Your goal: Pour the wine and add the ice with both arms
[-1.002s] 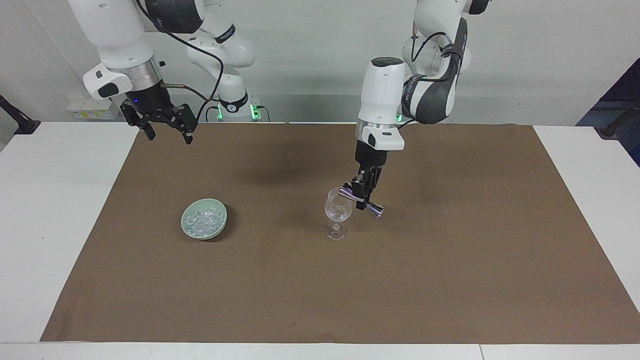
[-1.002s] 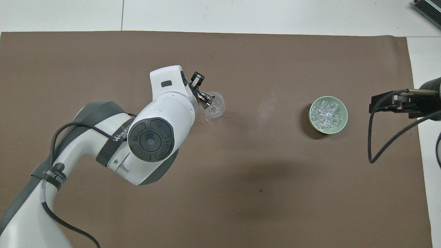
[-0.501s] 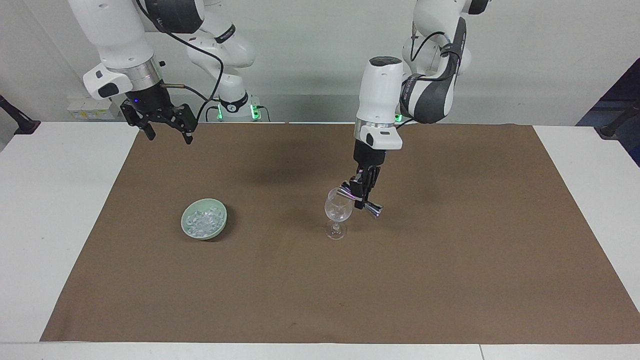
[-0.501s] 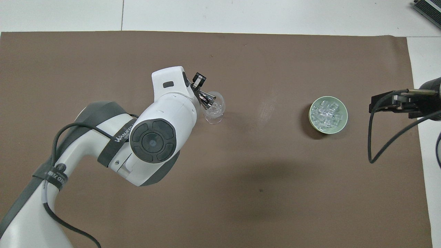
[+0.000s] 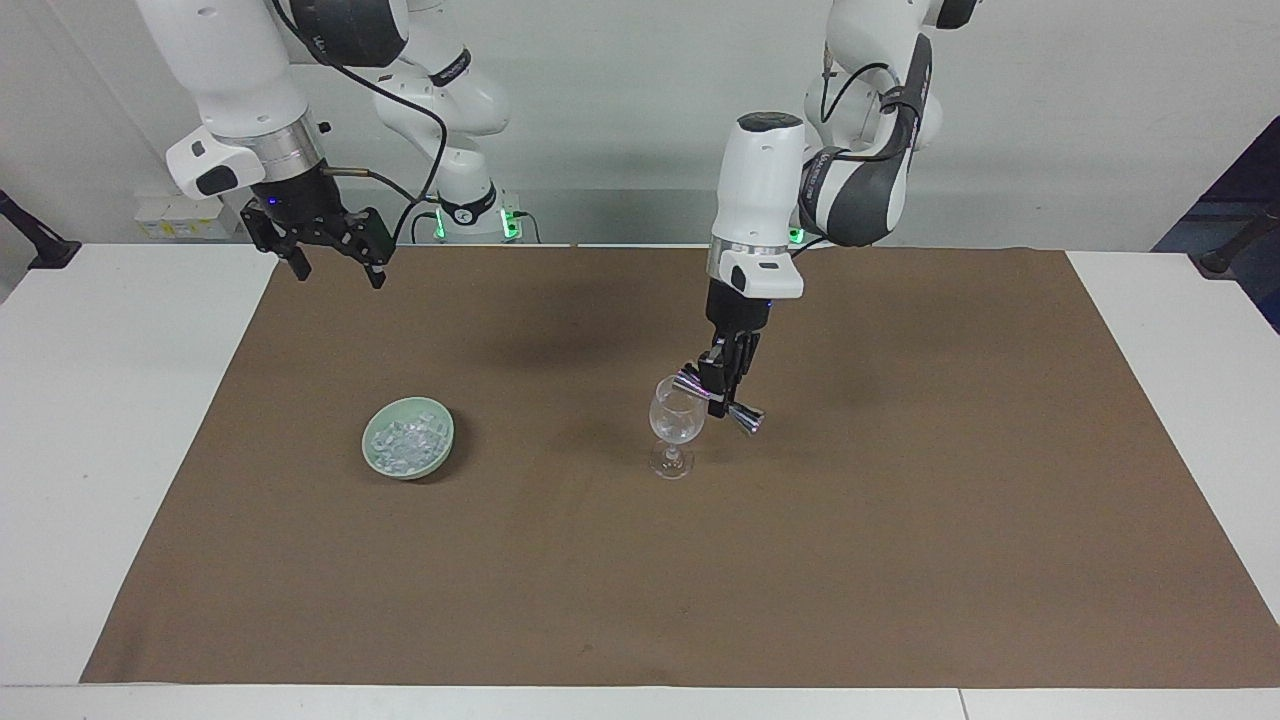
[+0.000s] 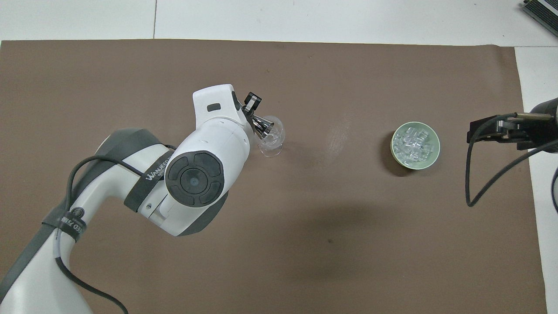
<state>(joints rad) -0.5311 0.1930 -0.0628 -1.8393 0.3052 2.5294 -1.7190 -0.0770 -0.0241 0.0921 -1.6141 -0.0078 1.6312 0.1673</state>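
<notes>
Since a second ago we are holding our left gripper [image 5: 722, 385] still, clamped on the tilted jigger [image 5: 719, 402] over the wine glass [image 5: 676, 420]; pouring is underway. Ice [image 5: 406, 442] is sitting in the green bowl [image 5: 441, 452], unadded; our right gripper [image 5: 330, 262] is waiting spread wide.

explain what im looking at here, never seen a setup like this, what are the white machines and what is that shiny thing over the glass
These are two white robot arms at a table covered by a brown mat. One picture is taken from across the table, facing the robots; the other looks down from above their own end. The left gripper is shut on a shiny metal measuring cup, tipped so one end sits at the rim of a clear wine glass standing on the mat. Toward the right arm's end of the table sits a pale green bowl filled with ice. The right gripper waits open in the air at that end, holding nothing.
</notes>
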